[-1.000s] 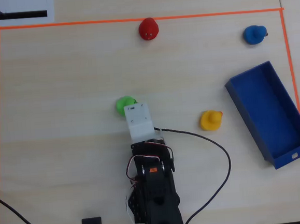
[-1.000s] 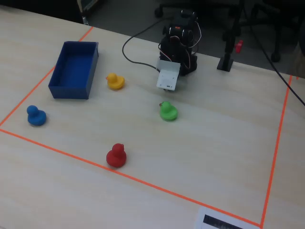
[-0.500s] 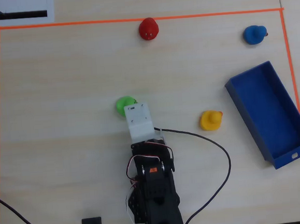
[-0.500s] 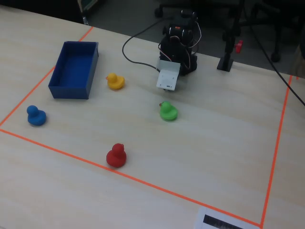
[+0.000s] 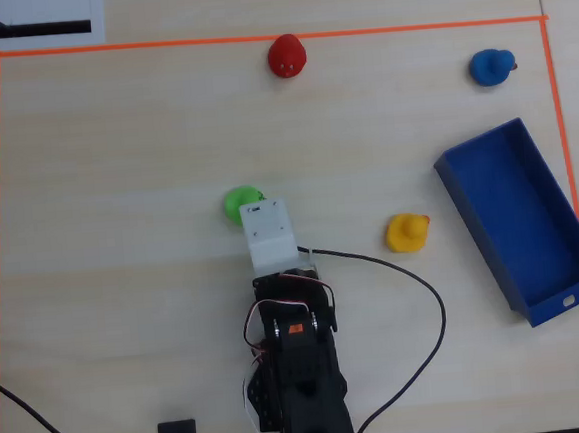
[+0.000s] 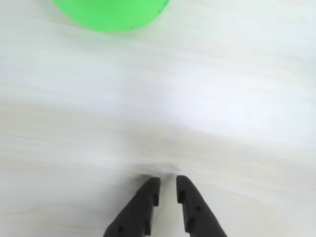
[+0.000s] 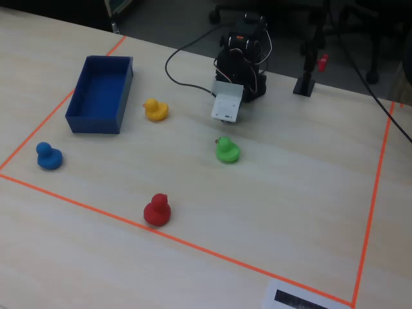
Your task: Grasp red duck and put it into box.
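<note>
The red duck (image 5: pixel 287 56) stands by the far orange tape line, well away from the arm; the fixed view shows it near the front tape (image 7: pixel 157 210). The dark blue box (image 5: pixel 562 305) lies empty at the right of the overhead view and at the left of the fixed view (image 7: pixel 93 122). My gripper (image 6: pixel 168 182) hangs low over bare table with its jaws almost together and nothing between them. In the overhead view it is hidden under the white wrist housing (image 5: pixel 269 233). The red duck is out of the wrist view.
A green duck (image 5: pixel 240 199) sits just ahead of the gripper, at the top of the wrist view (image 6: pixel 111 12). A yellow duck (image 5: pixel 407 232) stands near the box, a blue duck (image 5: pixel 490 66) in the far right corner. Orange tape (image 5: pixel 5 199) frames the area. A black cable (image 5: pixel 432 306) loops right of the arm.
</note>
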Action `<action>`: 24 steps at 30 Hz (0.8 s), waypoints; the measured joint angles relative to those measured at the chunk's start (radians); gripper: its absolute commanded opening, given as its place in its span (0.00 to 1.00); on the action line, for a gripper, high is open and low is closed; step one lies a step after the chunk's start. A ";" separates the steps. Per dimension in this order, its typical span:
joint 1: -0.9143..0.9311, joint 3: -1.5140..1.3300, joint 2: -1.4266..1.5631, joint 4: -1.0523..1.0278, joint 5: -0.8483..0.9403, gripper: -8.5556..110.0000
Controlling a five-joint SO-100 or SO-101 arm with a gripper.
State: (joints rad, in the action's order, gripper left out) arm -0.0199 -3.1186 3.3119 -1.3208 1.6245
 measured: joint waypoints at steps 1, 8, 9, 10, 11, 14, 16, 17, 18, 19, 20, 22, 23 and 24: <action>0.000 0.000 0.000 0.000 0.000 0.09; 0.000 0.000 0.000 0.000 0.000 0.08; 0.000 0.000 0.000 0.000 0.000 0.07; 0.000 0.000 0.000 0.000 0.000 0.07; 0.000 0.000 0.000 0.000 0.000 0.07; 0.000 0.000 0.000 0.000 0.000 0.09; 0.000 0.000 0.000 0.000 0.000 0.09; 0.000 0.000 0.000 0.000 0.000 0.07; 0.000 0.000 0.000 0.000 0.000 0.07; 0.000 0.000 0.000 0.000 0.000 0.07; 0.000 0.000 0.000 0.000 0.000 0.07; 0.000 0.000 0.000 0.000 0.000 0.07; 0.000 0.000 0.000 0.000 0.000 0.07; -0.003 0.000 0.000 0.000 0.000 0.07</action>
State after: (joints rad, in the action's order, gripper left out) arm -0.0230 -3.1186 3.3119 -1.3208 1.6245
